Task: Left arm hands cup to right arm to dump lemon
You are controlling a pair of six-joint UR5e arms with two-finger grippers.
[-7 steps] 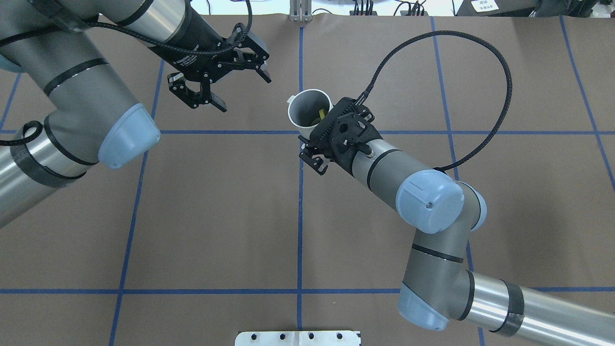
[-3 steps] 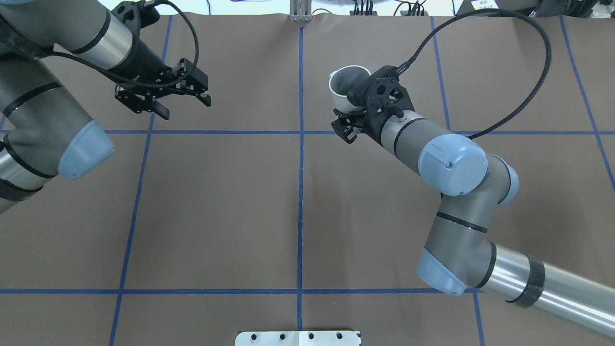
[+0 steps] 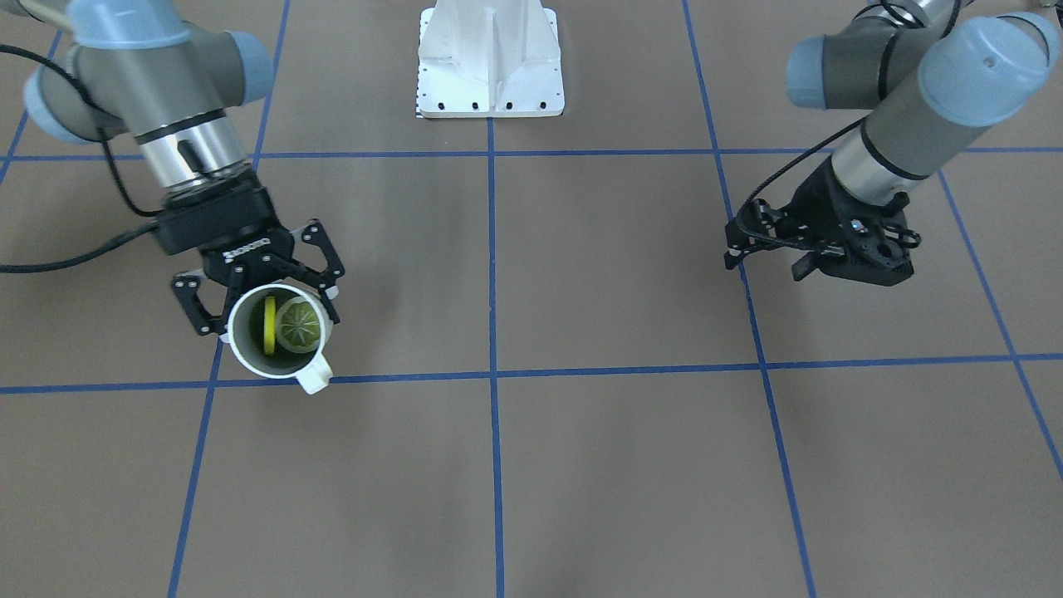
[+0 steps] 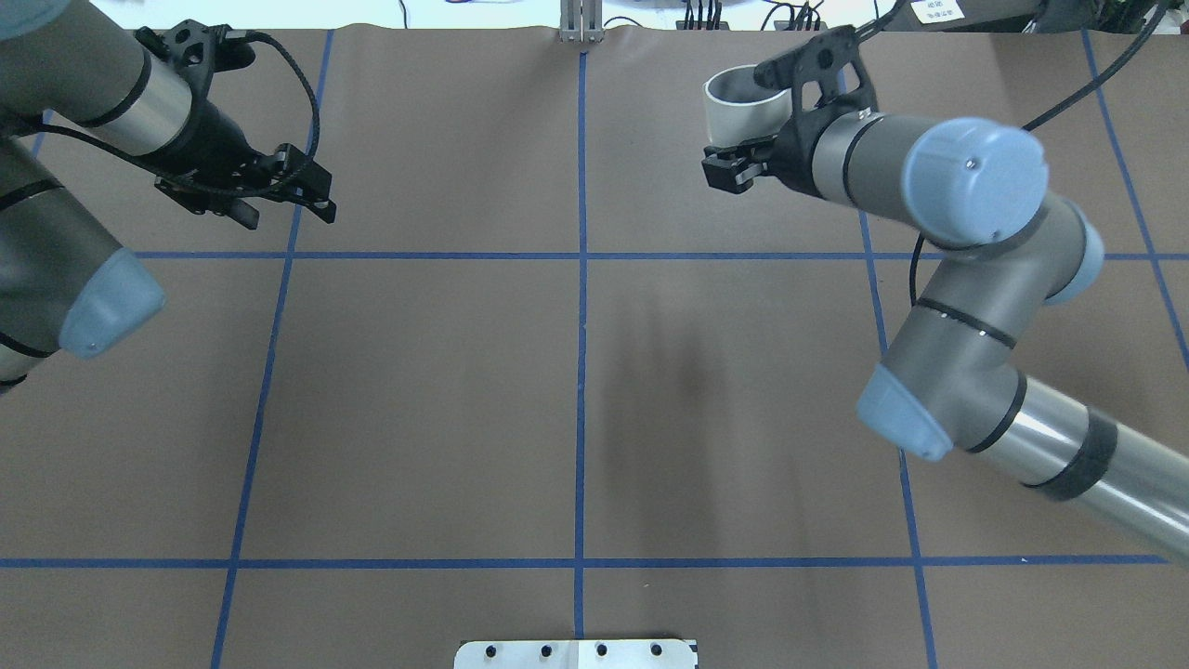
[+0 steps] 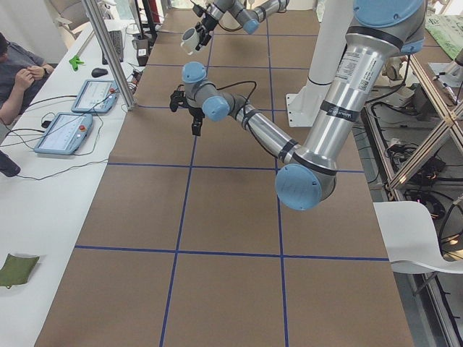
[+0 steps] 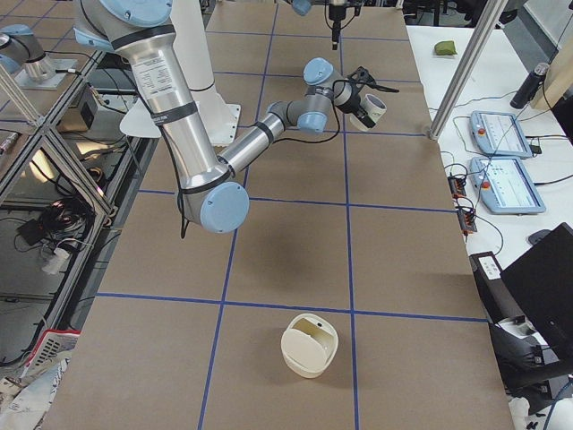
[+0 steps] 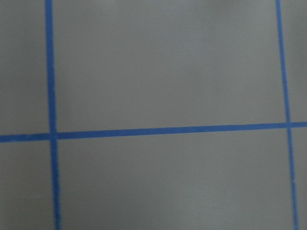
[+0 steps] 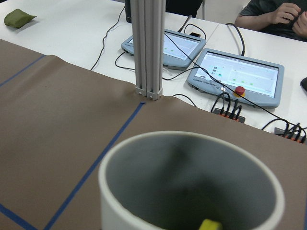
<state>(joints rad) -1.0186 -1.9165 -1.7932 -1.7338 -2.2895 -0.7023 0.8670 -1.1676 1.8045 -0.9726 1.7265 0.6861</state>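
My right gripper [image 3: 267, 309] is shut on the white cup [image 3: 278, 353] and holds it mouth up above the table, handle pointing away from the robot. The lemon [image 3: 297, 324] lies inside as a yellow-green cut piece beside a yellow slice. In the overhead view the cup [image 4: 738, 107] is at the table's far right, with the right gripper [image 4: 764, 119] around it. The right wrist view looks into the cup [image 8: 144, 201], with a yellow bit of lemon [image 8: 210, 224] at the bottom. My left gripper [image 4: 283, 212] is open and empty at the far left; it also shows in the front-facing view [image 3: 766, 259].
A white mounting plate [image 3: 490, 71] sits at the robot's side of the table. A cream round container [image 6: 310, 345] lies on the table at the right end. Beyond the far edge stand a metal post [image 8: 146, 48], control tablets [image 8: 240, 76] and an operator [image 5: 18, 69].
My right arm has carried the cup away from the middle to the far right. My left arm has drawn back to the left, its gripper still open and empty.
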